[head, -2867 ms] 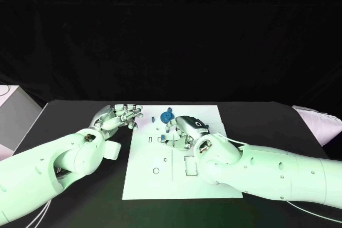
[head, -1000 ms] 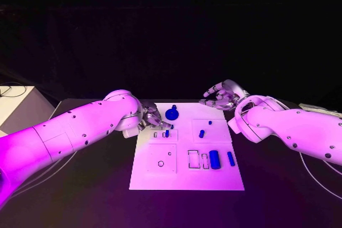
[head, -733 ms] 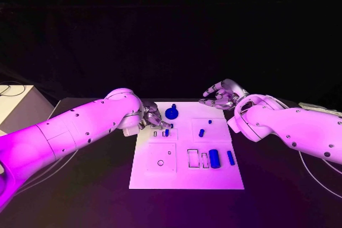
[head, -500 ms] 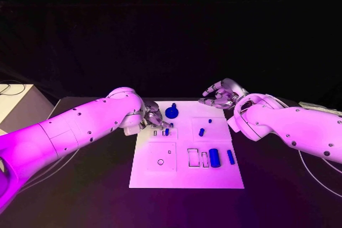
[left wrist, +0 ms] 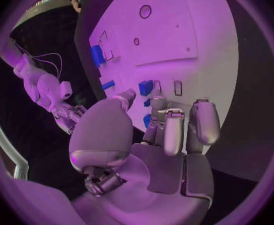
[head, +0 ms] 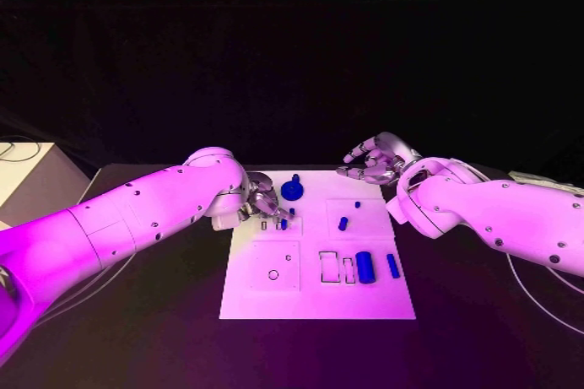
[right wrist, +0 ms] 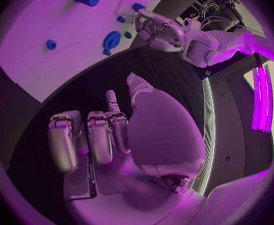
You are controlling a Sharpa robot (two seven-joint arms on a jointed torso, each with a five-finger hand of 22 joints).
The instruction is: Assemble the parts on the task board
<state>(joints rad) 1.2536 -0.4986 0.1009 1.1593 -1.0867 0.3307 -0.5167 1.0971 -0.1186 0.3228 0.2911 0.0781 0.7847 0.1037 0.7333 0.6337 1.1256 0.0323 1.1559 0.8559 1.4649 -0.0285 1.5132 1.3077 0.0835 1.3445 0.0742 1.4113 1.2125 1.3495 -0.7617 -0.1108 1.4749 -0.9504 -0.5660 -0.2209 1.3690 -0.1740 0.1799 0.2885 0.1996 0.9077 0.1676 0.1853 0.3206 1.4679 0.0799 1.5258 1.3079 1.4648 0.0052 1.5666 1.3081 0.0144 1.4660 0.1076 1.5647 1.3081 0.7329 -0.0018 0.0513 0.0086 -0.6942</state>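
The white task board (head: pixel 314 275) lies in the middle of the black desk (head: pixel 146 321), and a pale box (head: pixel 27 178) sits off the desk's left side. On the board a round blue part (head: pixel 292 189) stands at the far edge, with a thick blue cylinder (head: pixel 365 267) and a slim blue bar (head: pixel 393 266) nearer. The left hand (head: pixel 266 205) hangs over the board's left slots, its arm hiding the board's far left corner. The left wrist view shows its fingers (left wrist: pixel 201 120) apart above small blue parts (left wrist: pixel 146 87), holding nothing. The right hand (head: pixel 374 164) floats beyond the board's far right corner; the right wrist view shows its fingers (right wrist: pixel 99 135) loosely spread and empty.
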